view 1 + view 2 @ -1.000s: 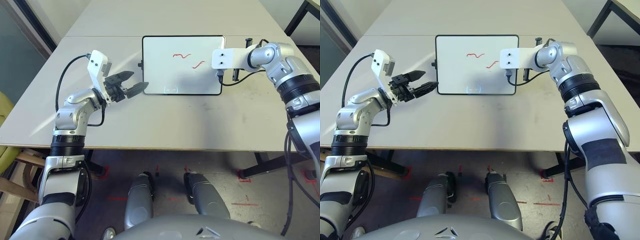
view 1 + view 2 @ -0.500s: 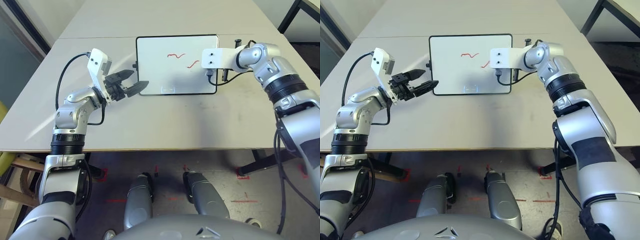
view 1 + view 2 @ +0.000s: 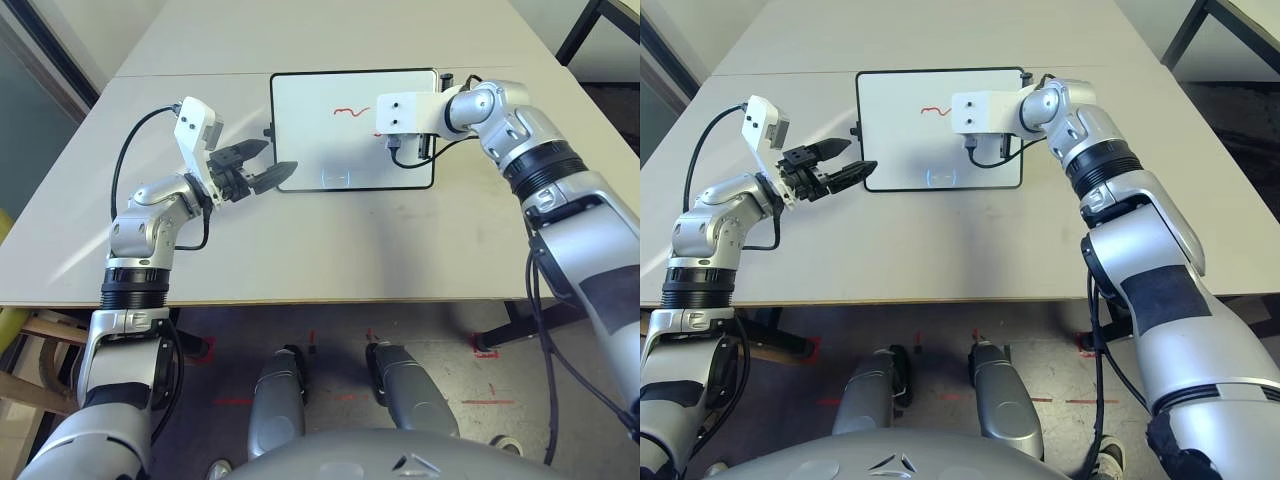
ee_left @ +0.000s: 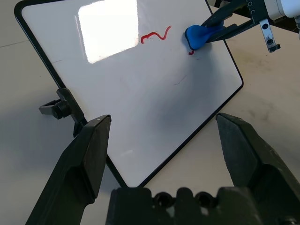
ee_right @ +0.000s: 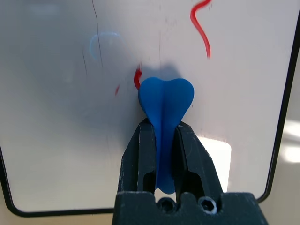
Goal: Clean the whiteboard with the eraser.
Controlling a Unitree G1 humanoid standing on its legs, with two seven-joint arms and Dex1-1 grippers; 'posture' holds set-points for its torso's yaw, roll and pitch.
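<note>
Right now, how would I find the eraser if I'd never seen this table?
Look for the whiteboard propped up at a slant in the middle of the table. Over it, the right end effector pinches a small block, the eraser. It is the one bright blue thing, beside thin red squiggles.

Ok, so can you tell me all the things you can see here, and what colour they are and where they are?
whiteboard: one, white with a thin black frame, propped up at a slant on the far middle of the table.
red squiggle: one whole mark, red, on the upper part of the whiteboard; small red traces sit beside the eraser.
eraser: one, bright blue, pinched in the right hand with its tip against the whiteboard.
side knob: one, black, on the whiteboard's left edge.
table: one, pale grey, under everything.
left hand: one, black fingers, open, empty, just beside the whiteboard's left edge.
right hand: one, black fingers, shut on the eraser, over the whiteboard.
</note>
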